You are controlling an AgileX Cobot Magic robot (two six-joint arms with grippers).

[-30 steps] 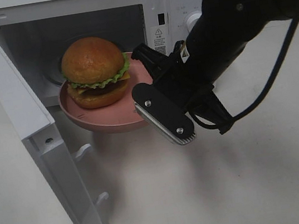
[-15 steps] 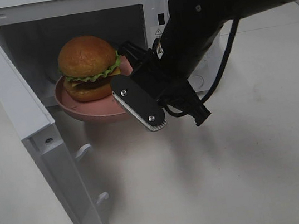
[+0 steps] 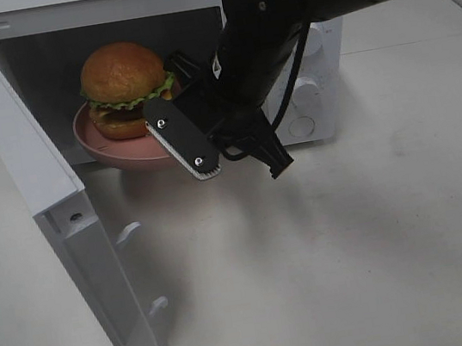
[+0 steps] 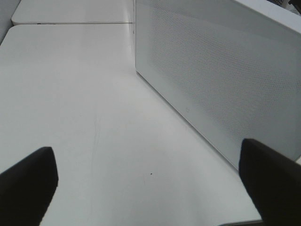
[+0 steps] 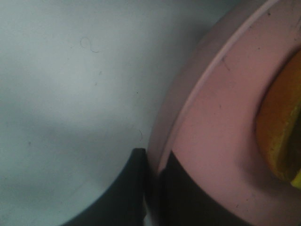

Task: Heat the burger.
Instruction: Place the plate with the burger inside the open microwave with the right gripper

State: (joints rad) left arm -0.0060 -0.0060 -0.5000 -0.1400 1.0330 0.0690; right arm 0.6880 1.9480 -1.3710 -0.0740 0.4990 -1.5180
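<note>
The burger [image 3: 122, 83] sits on a pink plate [image 3: 111, 154] in the mouth of the open white microwave [image 3: 315, 38]. My right gripper [image 3: 178, 109] is shut on the plate's right rim, one finger above it and one below. The plate's back part is inside the cavity and its front edge sticks out over the sill. In the right wrist view the dark fingers [image 5: 136, 188] pinch the plate rim [image 5: 207, 94], with the burger's edge [image 5: 282, 132] at the side. My left gripper [image 4: 150, 188] is open and empty over the table, beside the microwave door [image 4: 221, 70].
The microwave door [image 3: 36, 176] stands swung open to the left, with its latch hooks facing the table. The control knobs [image 3: 304, 88] are on the microwave's right panel, partly behind my right arm. The white table [image 3: 357, 258] extends in front.
My right gripper has carried the plate with the burger left and back, further into the microwave cavity. The door has not moved.
</note>
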